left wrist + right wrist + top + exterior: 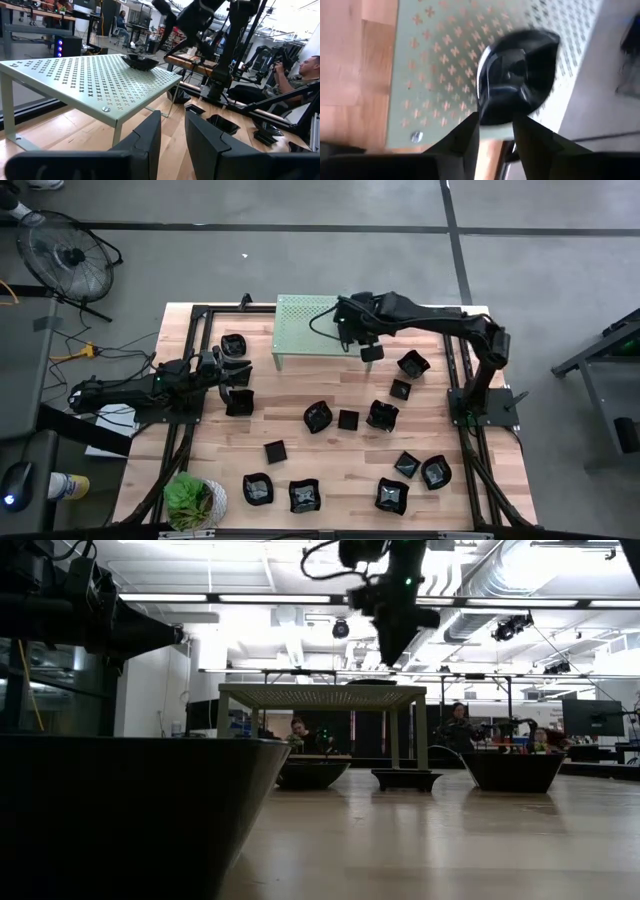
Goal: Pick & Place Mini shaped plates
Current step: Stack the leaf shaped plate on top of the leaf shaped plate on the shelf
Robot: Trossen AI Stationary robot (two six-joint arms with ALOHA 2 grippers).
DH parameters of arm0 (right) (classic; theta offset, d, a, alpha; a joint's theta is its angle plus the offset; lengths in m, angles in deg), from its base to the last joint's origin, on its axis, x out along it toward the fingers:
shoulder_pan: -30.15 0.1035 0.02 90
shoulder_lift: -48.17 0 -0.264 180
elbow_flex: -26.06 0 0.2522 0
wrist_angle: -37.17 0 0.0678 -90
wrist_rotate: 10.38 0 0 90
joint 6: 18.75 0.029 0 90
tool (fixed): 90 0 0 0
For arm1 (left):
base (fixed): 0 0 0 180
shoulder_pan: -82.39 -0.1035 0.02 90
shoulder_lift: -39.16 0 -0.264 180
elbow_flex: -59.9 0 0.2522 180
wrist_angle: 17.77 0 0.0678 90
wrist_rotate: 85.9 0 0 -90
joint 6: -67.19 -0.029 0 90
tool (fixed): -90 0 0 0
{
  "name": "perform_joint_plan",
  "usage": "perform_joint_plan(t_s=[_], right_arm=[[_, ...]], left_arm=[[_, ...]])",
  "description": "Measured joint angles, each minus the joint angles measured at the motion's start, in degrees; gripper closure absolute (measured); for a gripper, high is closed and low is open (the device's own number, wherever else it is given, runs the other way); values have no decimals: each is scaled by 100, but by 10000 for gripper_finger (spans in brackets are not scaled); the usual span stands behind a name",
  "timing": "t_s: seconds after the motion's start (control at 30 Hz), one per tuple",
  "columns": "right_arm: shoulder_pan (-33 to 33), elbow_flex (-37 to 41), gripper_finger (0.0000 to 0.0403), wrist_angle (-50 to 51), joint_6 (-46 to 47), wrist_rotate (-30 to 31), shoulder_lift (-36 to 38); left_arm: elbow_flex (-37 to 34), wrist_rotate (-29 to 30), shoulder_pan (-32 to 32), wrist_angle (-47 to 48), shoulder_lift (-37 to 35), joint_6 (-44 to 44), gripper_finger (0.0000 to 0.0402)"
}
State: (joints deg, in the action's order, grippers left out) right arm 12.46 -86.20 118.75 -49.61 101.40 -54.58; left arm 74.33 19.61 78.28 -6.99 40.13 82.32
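Note:
Several small glossy black plates lie scattered on the wooden table (pixel 330 465), such as a wavy one (pixel 317 417) and a square one (pixel 275 451). One more black plate (pixel 517 75) rests flat on the pale green perforated shelf (pixel 300 330), near a corner; it also shows in the left wrist view as the plate (pixel 140 61). My right gripper (pixel 496 127) hovers open just above this plate, well clear of the shelf in the low view (pixel 388 648). My left gripper (pixel 172 135) waits at the table's left, between two plates (pixel 235 345) (pixel 238 402), open by a narrow gap with nothing between its fingers.
The shelf stands on thin legs (pixel 396 745) at the table's far middle. A leafy green thing in a bowl (pixel 190 498) sits at the near left corner. Black frame rails (pixel 185 430) run along both sides. People sit at desks beyond the table (pixel 310 70).

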Motion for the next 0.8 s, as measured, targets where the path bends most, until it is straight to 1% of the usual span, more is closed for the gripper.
perform_joint_plan(t_s=[0.1, 0.17, 0.3, 0.43, 0.57, 0.8], right_arm=[[70, -2, 277, 339, 759, -15, 253], [134, -7, 273, 696, 1430, -175, 382], [235, -7, 273, 1440, 2755, -956, 511], [374, -7, 273, 1939, 3765, -1645, 612], [593, -4, 272, 2214, 4340, -1980, 677], [982, -4, 273, 2216, 4879, -2115, 696]], left_arm=[[-1, 0, 0, 1, 2, 0, 316], [0, 0, 0, 1, 0, 0, 316], [-1, 0, -1, 2, 0, 0, 316], [-1, 0, -1, -1, 0, 0, 316], [-1, 0, 0, 0, 0, 0, 316], [-1, 0, 2, 0, 0, 1, 316]])
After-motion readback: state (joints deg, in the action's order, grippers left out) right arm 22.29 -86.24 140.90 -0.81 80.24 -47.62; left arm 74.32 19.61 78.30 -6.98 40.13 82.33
